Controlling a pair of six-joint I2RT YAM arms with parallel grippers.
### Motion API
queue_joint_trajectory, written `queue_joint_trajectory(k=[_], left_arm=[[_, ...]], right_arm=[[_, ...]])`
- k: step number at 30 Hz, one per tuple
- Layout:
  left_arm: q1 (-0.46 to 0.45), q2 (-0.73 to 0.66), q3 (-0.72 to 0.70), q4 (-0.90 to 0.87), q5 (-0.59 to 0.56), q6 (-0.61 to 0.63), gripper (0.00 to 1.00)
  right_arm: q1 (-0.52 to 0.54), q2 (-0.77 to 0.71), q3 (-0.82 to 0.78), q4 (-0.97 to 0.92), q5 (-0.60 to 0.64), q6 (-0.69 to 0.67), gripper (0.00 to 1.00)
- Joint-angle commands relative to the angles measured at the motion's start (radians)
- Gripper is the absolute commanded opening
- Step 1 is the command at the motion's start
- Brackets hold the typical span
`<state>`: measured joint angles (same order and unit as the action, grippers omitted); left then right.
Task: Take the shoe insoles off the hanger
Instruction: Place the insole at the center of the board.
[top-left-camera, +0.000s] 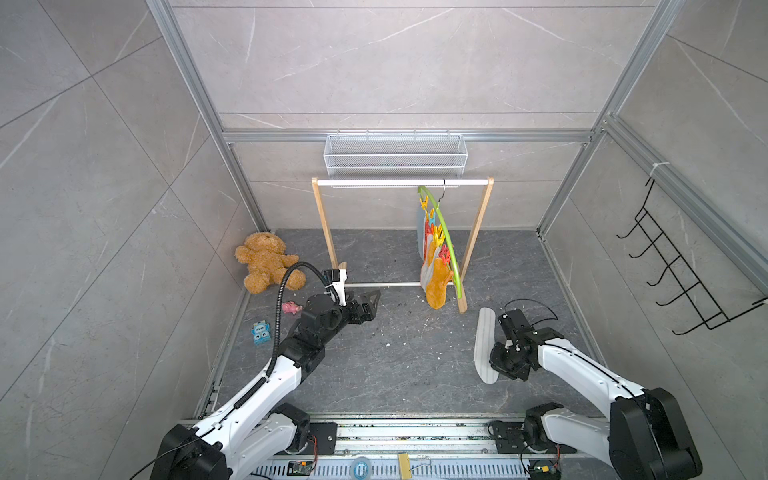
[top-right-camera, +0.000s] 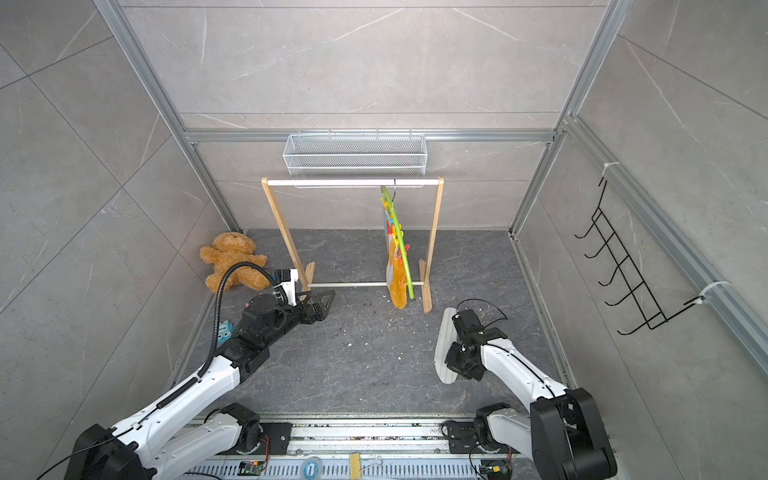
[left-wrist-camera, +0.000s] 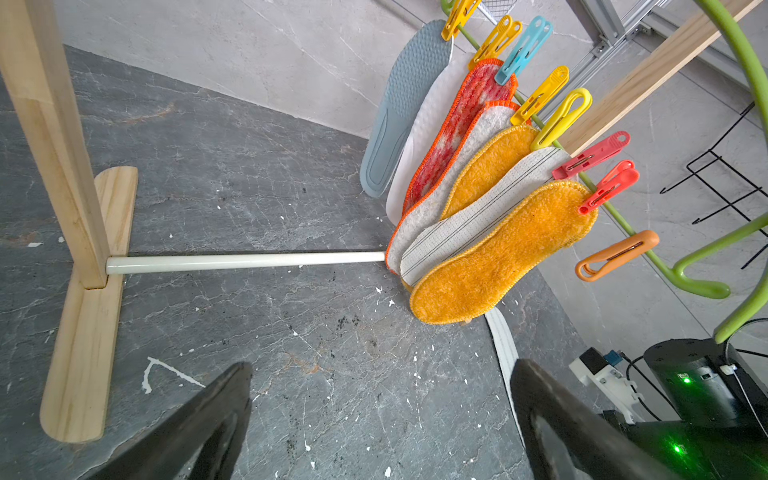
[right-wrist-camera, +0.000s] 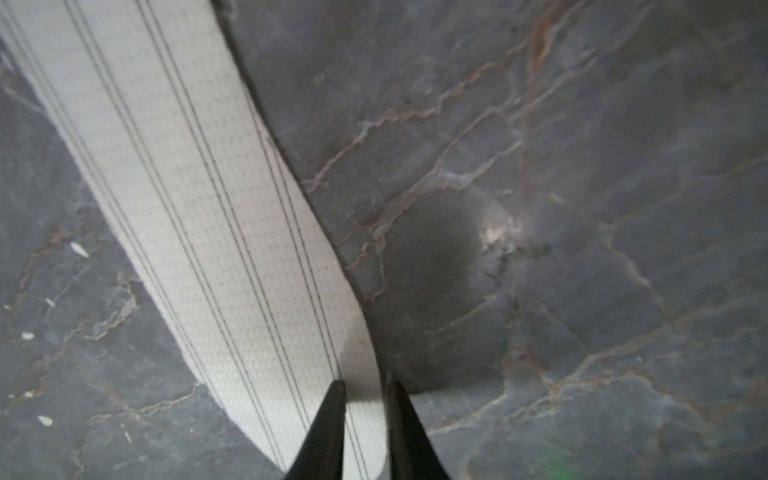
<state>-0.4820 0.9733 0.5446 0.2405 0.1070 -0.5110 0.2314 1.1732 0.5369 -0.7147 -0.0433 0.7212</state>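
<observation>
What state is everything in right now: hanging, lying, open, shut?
hanger: hooked on the rail.
clipped insoles: seven, hanging.
loose striped insole: lying on the floor.
orange clip: empty.
left gripper: open, empty.
right gripper: slightly open, astride the loose striped insole's edge.

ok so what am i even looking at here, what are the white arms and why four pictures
These are two robot arms, each ending in a two-fingered hand. Two pictures look down on the whole scene; the other two come from a camera on each wrist. A green hanger hangs on a white rail, with shoe insoles clipped to it. On the dark floor lie a teddy bear, a pink toy, a blue toy and one striped insole. The left hand is open and empty. The right hand has its fingers slightly apart around that insole's edge; whether it grips, I cannot tell.
</observation>
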Motion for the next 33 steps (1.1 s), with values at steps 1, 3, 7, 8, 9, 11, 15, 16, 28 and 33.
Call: queue_joint_trajectory(k=[1, 3, 7, 8, 9, 11, 15, 16, 28, 33], left_arm=[[0.000, 0.003, -0.002, 0.054, 0.008, -0.011, 0.99], [0.000, 0.004, -0.001, 0.049, 0.008, -0.009, 0.99], [0.000, 0.005, 0.010, 0.034, 0.012, 0.008, 0.97], [0.000, 0.005, 0.012, 0.035, 0.022, 0.019, 0.96], [0.000, 0.005, 0.014, 0.036, 0.030, 0.029, 0.94], [-0.001, 0.006, 0.019, 0.035, 0.039, 0.046, 0.91], [-0.026, 0.019, 0.029, 0.035, 0.044, 0.081, 0.88], [-0.041, 0.023, 0.031, 0.036, 0.033, 0.091, 0.87], [-0.325, 0.189, 0.021, 0.226, -0.185, 0.234, 0.88], [-0.385, 0.320, 0.046, 0.309, -0.242, 0.227, 0.89]], right_arm=[[0.000, -0.013, 0.017, -0.023, 0.053, 0.017, 0.30], [-0.001, -0.023, 0.017, -0.022, 0.060, 0.020, 0.35], [-0.001, -0.062, 0.017, -0.023, 0.074, 0.025, 0.43], [0.000, -0.076, 0.018, -0.023, 0.078, 0.026, 0.45], [-0.001, -0.093, 0.020, -0.025, 0.082, 0.026, 0.48], [-0.001, -0.124, 0.026, -0.028, 0.090, 0.028, 0.52], [0.000, -0.176, 0.047, -0.031, 0.099, 0.020, 0.60], [0.000, -0.183, 0.055, -0.033, 0.103, 0.017, 0.60], [0.000, -0.298, 0.147, 0.069, 0.003, -0.087, 0.72], [0.000, -0.353, 0.193, 0.125, -0.033, -0.112, 0.76]])
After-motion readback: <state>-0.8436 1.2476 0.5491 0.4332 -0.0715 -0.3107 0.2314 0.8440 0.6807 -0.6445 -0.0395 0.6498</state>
